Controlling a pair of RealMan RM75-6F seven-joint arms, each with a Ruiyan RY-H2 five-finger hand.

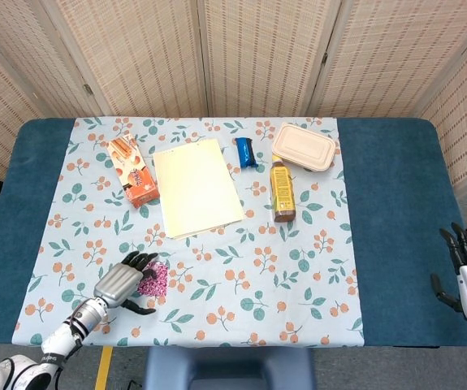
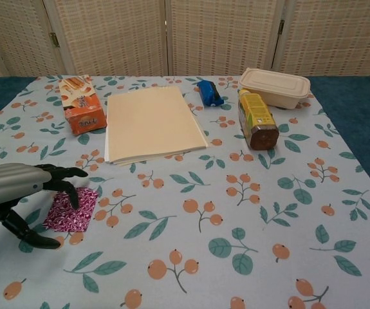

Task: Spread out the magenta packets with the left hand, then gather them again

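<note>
Chest view: left robot hand (image 2: 17,187), fingers spread, fingertips on magenta packets (image 2: 69,210), orange carton (image 2: 82,104) and paper stack (image 2: 151,122) beyond

You have a matt printed tablecloth (image 2: 249,212) with a leaf-and-berry pattern over a napped teal cover (image 1: 395,211), and the magenta packets (image 2: 69,210) on it look like thin, faintly shiny foil. Your left hand (image 2: 17,190) has a brushed silver metal back and matt black plastic fingers (image 2: 65,172). Behind stand a smooth paper stack (image 2: 151,122), a matt beige plastic lunch box (image 2: 275,87), a glossy labelled bottle (image 2: 257,119) and woven reed screens (image 1: 257,57).
</note>
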